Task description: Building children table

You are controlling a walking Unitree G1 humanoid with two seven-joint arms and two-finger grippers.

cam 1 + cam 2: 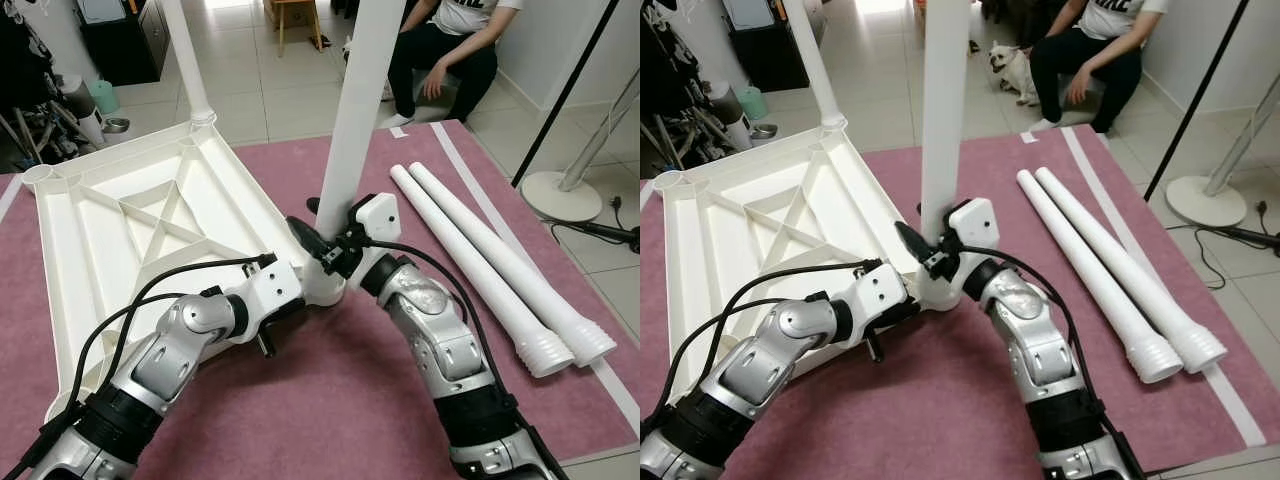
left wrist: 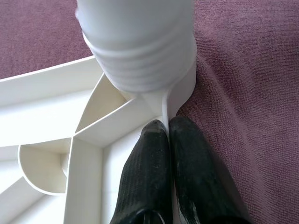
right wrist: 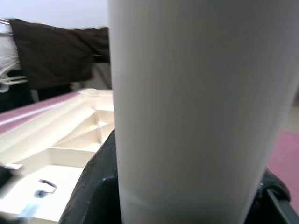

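The left gripper (image 2: 168, 135) lies low on the purple rug (image 1: 330, 400), its black fingers (image 2: 149, 172) pinched together on the thin rim of the upturned white tabletop (image 1: 130, 230), right at the near corner socket. In that socket stands a white leg (image 1: 360, 110), upright, its ribbed end seated in the round collar. The right gripper (image 1: 335, 245) holds this leg just above the socket, fingers (image 3: 93, 186) closed around the tube from both sides.

The tabletop rests underside up on the rug, its cross ribs showing. A second leg (image 1: 185, 55) stands in the far corner socket. Two loose legs (image 1: 500, 270) lie side by side on the rug to the right, touching, their ribbed ends nearest.

Beyond the rug, on the tiled floor (image 1: 260, 90), sits a person (image 1: 1090, 50) with a small dog (image 1: 1012, 65) beside them. A fan base (image 1: 565, 195) stands at the right.
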